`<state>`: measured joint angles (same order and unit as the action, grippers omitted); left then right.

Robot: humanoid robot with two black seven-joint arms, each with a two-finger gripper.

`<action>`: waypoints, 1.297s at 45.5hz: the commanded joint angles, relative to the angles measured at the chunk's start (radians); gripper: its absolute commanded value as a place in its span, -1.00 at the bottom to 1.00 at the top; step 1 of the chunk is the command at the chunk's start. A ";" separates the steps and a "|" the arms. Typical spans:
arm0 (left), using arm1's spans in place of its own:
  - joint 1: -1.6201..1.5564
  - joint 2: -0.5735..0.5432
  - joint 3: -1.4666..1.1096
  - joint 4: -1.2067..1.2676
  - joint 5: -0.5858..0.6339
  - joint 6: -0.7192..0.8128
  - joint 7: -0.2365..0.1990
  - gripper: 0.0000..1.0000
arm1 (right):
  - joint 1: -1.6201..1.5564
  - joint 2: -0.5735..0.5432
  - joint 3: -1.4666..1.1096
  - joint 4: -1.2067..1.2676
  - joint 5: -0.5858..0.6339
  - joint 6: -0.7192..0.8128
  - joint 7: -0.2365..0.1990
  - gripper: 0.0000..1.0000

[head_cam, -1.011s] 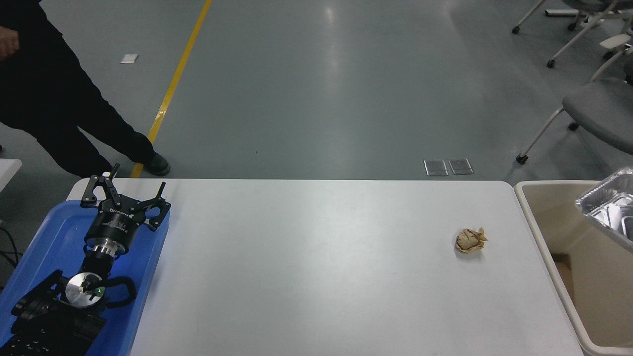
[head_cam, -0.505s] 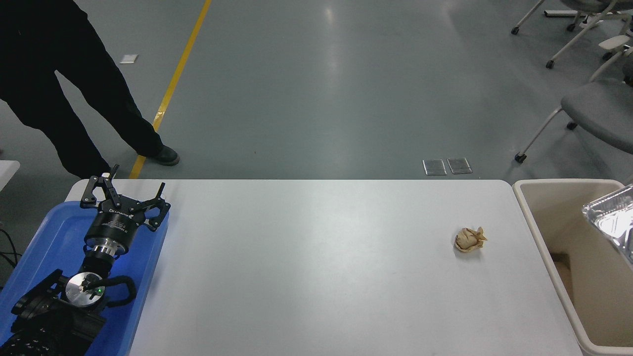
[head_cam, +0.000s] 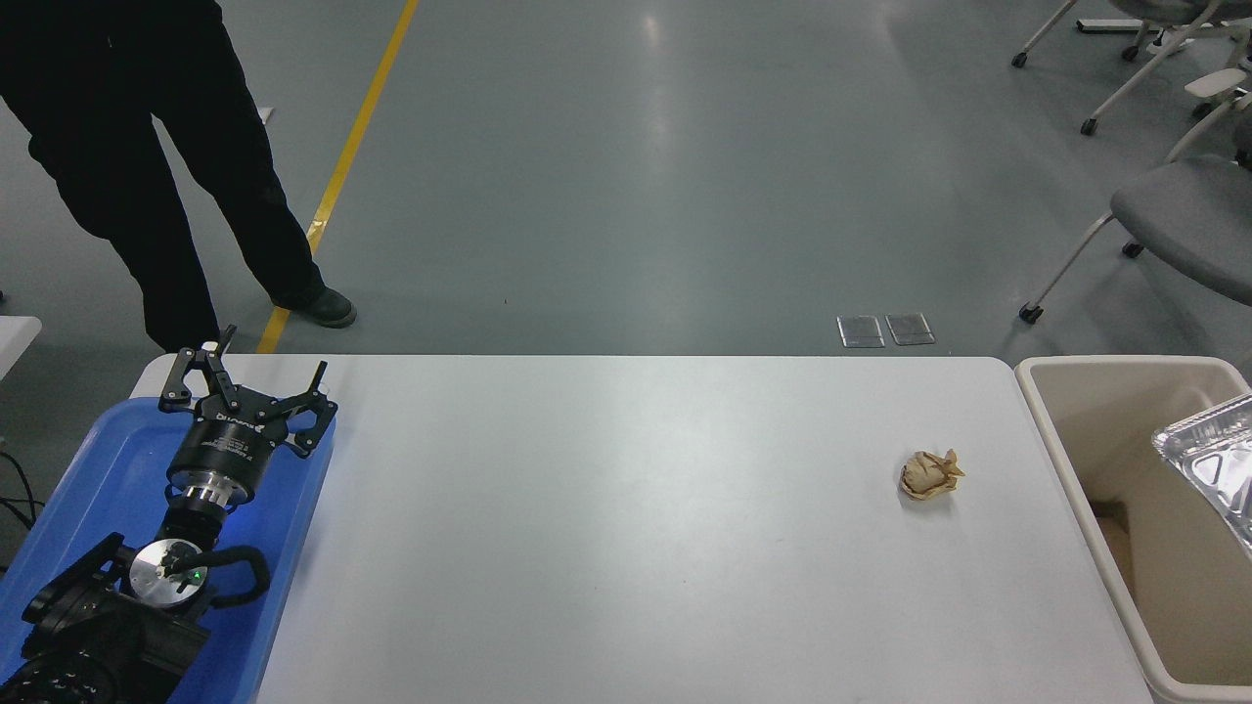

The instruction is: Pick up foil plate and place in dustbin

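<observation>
1. Foil plate (head_cam: 1213,464) is being lowered tilted into the dustbin (head_cam: 1066,460), cut off by the right edge; it has slid rightward and lower than a second ago. Placement looks nearly done.
2. Right gripper is out of view; grasp unseen.
3. Left gripper (head_cam: 245,386) is resting splayed over the blue tray (head_cam: 88,460), unchanged.
4. Person (head_cam: 147,147) is standing behind the table.
</observation>
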<state>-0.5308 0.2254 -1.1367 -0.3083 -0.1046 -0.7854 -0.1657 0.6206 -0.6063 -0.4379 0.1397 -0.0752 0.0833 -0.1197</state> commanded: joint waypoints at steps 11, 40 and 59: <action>0.000 0.000 0.000 0.000 0.000 0.000 0.000 0.99 | 0.011 -0.001 0.001 0.079 0.002 -0.169 0.003 0.85; -0.002 0.000 0.002 0.000 0.000 0.000 0.002 0.99 | 0.680 -0.170 -0.550 0.785 0.002 -0.157 0.003 1.00; -0.002 0.000 0.003 0.000 0.000 0.000 0.002 0.99 | 1.203 -0.073 -0.821 1.172 0.003 0.001 0.003 1.00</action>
<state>-0.5323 0.2255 -1.1340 -0.3091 -0.1043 -0.7854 -0.1639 1.5481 -0.7352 -1.1194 1.1281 -0.0739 -0.0382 -0.1169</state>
